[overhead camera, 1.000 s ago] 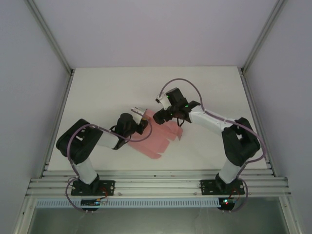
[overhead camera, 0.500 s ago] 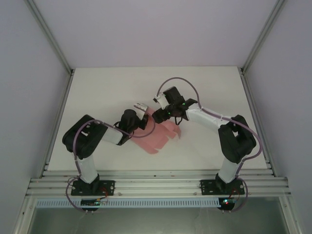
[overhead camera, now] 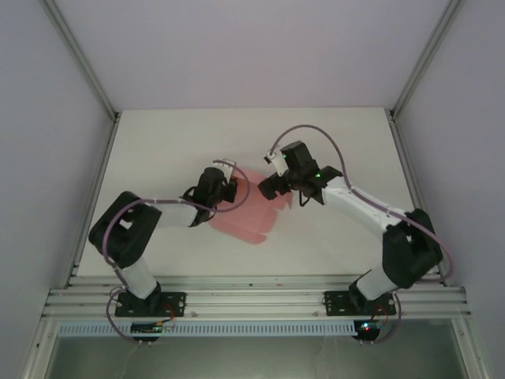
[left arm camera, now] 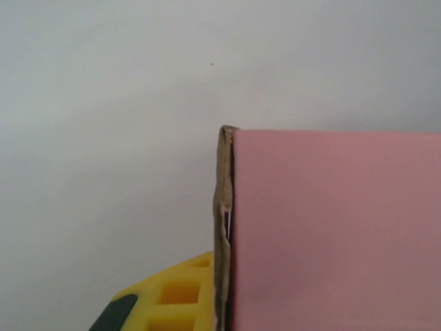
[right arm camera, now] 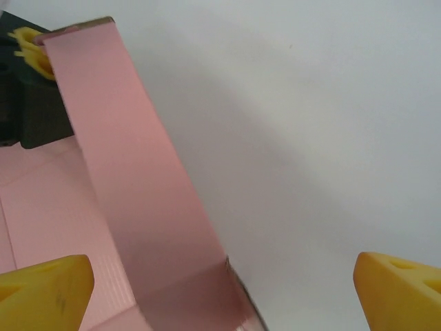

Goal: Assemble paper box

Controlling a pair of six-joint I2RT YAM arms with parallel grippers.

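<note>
1. From overhead, the left gripper (overhead camera: pixel 233 183) sits a little left of the frame's centre, right at the left edge of the paper box (overhead camera: pixel 251 217). The box lies on the white table (overhead camera: pixel 158 150) between the two arms, just below the middle of the frame.
2. On the left wrist camera, one yellow finger (left arm camera: pixel 176 300) at the bottom edge is drawn in tight against the raw brown edge of an upright pink panel. That panel covers the lower right of the frame and hides the other finger. This claw is pinching the box by that edge.
3. Overhead again, the right gripper (overhead camera: pixel 267 188) is just right of centre, over the upper right part of the pink sheet and facing the left one.
4. On the right wrist camera, its yellow fingertips (right arm camera: pixel 48 283) sit in the lower left and lower right corners, spread wide with nothing gripped. A long raised pink strip of the box runs between them from the upper left corner to the bottom centre. Flat pink sheet lies to its left and bare table to its right.
</note>
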